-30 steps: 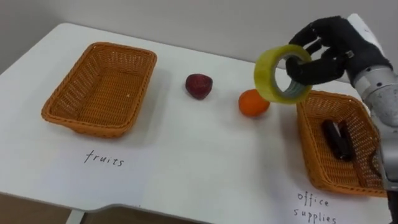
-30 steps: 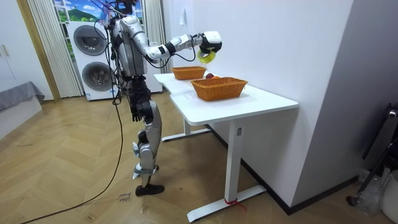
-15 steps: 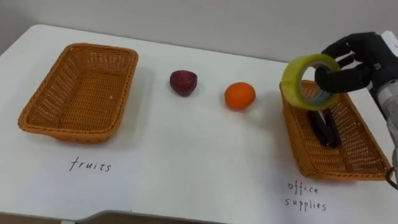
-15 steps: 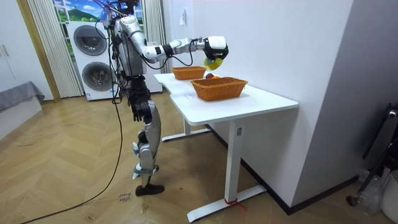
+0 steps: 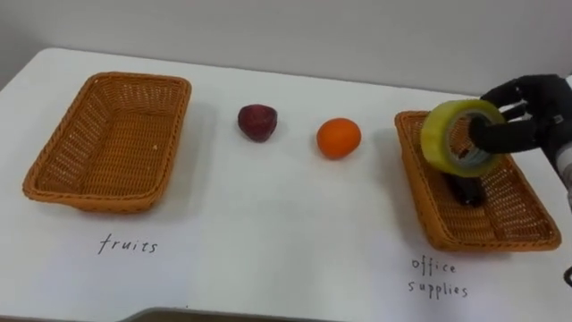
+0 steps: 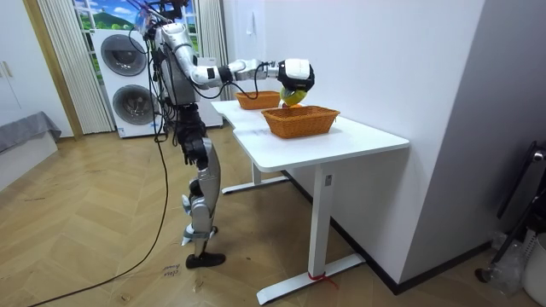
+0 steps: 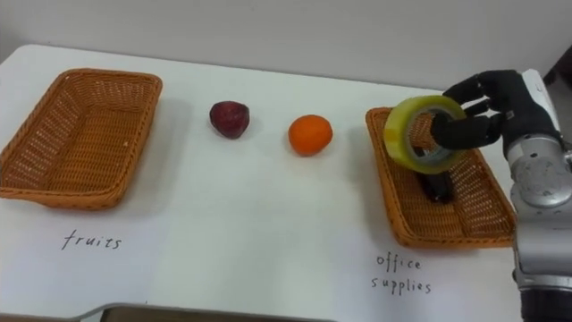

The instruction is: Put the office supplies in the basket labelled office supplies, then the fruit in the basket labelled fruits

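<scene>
Fingers point(image 7: 460, 132) of right hand point(image 7: 506, 98) curled through tape roll point(image 7: 399, 143), over half-hidden dark item point(image 7: 436, 189) in basket point(image 7: 386, 183)

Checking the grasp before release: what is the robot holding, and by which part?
The right hand holds the tape roll, fingers hooked through its centre hole, above the office supplies basket.

White table point(image 5: 268, 224) on white legs, by a white wall point(image 6: 409, 68). 2 washing machines point(image 6: 128, 102) stacked at the back, w/ a pale curtain point(image 6: 55, 68) next to them. Wood floor point(image 6: 102, 239). Grey bed corner point(image 6: 26, 136) at room view's left.
</scene>
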Motion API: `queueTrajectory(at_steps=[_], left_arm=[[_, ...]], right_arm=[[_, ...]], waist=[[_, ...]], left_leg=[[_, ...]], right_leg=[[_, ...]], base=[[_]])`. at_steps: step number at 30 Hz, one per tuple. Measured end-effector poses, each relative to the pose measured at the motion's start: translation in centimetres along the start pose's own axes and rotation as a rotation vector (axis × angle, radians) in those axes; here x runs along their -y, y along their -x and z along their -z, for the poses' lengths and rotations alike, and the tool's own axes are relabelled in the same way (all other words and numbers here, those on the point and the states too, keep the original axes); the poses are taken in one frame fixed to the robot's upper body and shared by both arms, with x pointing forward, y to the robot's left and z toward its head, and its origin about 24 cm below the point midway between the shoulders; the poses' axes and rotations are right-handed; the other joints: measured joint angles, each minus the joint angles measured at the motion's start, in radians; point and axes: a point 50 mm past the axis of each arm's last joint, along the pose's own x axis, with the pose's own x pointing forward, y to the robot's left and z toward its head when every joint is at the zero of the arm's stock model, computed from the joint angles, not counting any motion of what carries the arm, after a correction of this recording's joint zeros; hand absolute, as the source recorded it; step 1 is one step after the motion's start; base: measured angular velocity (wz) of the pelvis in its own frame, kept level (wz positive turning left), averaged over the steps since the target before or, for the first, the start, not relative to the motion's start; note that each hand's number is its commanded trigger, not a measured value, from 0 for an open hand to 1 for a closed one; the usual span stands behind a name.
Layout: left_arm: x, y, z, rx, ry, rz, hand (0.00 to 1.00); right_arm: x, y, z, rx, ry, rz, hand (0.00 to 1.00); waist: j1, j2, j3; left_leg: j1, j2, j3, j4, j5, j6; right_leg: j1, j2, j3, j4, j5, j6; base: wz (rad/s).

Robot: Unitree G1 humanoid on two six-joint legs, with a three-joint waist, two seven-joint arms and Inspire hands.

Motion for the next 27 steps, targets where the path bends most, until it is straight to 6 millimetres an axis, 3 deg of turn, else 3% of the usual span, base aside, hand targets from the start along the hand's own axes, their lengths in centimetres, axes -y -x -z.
queueTrajectory(at_steps=[12,13,14,15,27], left_arm=[[0.2,0.0,-1.1,0.062,0.032,0.009,0.00],[0.3,0.0,-1.1,0.065,0.045,0.011,0.00],[0.3,0.0,-1.1,0.065,0.049,0.012,0.00],[0.3,0.0,-1.1,0.067,0.053,0.013,0.00],[0.4,0.0,-1.2,0.080,0.081,0.020,0.00]], right_arm=[[-0.5,0.6,2.7,-0.092,0.069,-0.016,1.00],[-0.6,0.6,3.1,-0.111,0.072,-0.021,0.65],[-0.6,0.6,3.3,-0.119,0.076,-0.023,0.47],[-0.7,0.6,3.6,-0.130,0.080,-0.027,0.00],[-0.8,0.5,3.5,-0.105,0.105,-0.035,0.00]], waist=[[0.002,-0.007,0.0030],[0.003,-0.007,0.0036],[0.003,-0.007,0.0037],[0.003,-0.006,0.0039],[0.005,0.002,0.0076]], left_leg=[[0.000,-0.003,0.000,0.000,0.000,0.000],[0.000,-0.003,0.000,0.000,0.000,0.000],[0.000,-0.003,0.000,0.000,0.000,0.000],[0.000,-0.003,0.000,0.000,0.000,0.000],[0.014,-0.003,0.014,-0.017,0.000,0.000]], right_leg=[[-0.001,-0.001,-0.001,-0.001,0.000,0.000],[-0.002,0.000,0.000,-0.001,0.000,0.000],[-0.003,0.000,0.000,-0.001,0.000,0.000],[-0.007,0.000,0.000,0.000,0.000,0.000],[-0.001,0.002,0.009,0.000,0.000,0.000]], base=[[0.00],[0.00],[0.00],[0.00],[-0.03]])
